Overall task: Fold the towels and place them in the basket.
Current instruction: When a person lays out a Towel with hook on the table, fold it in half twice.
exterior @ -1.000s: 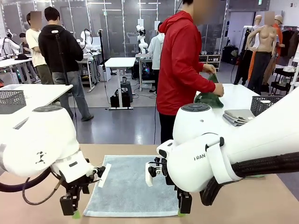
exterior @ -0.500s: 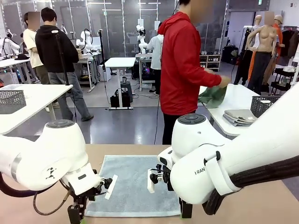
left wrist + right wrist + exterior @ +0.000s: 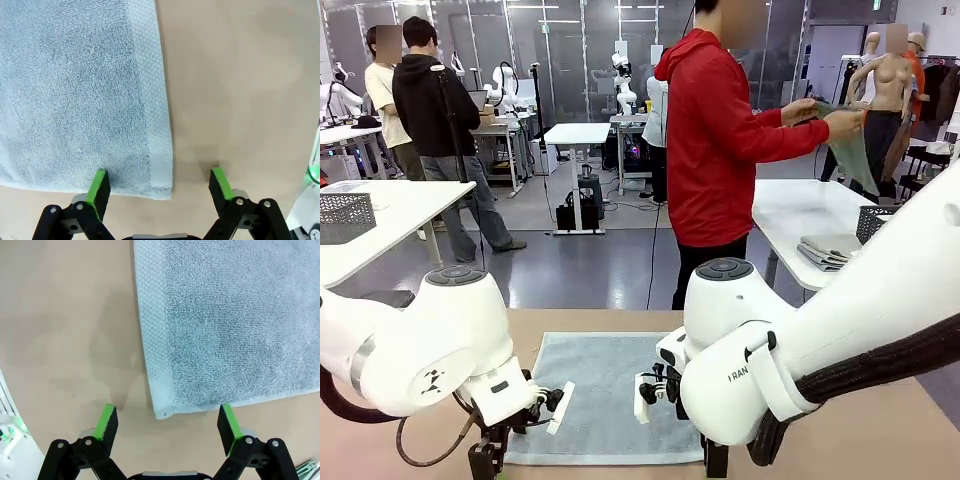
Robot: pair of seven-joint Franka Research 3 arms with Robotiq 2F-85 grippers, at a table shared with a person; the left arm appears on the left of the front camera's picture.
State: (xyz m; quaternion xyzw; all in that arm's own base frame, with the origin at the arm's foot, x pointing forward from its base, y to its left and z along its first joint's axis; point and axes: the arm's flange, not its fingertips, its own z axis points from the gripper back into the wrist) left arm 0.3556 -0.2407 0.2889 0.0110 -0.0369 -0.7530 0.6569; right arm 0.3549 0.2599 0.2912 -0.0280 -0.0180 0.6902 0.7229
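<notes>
Lying flat and fully spread on the tan table [image 3: 880, 430], the pale blue-grey towel [image 3: 610, 395] has not been given a single fold. Each of its two near corners is bracketed by an arm. The left gripper [image 3: 160, 182] is held wide open over one corner, one pad above the terry and the other above bare table. The right gripper [image 3: 167, 419] is spread just as wide around the other corner, and nothing is pinched by either. The mint green towel [image 3: 855, 150] is held up in the air by the person's hands [image 3: 840, 122] at the far side. A mesh basket [image 3: 885, 225] is seen on the white table beyond. The task is judged barely begun: both folds and both placements remain.
</notes>
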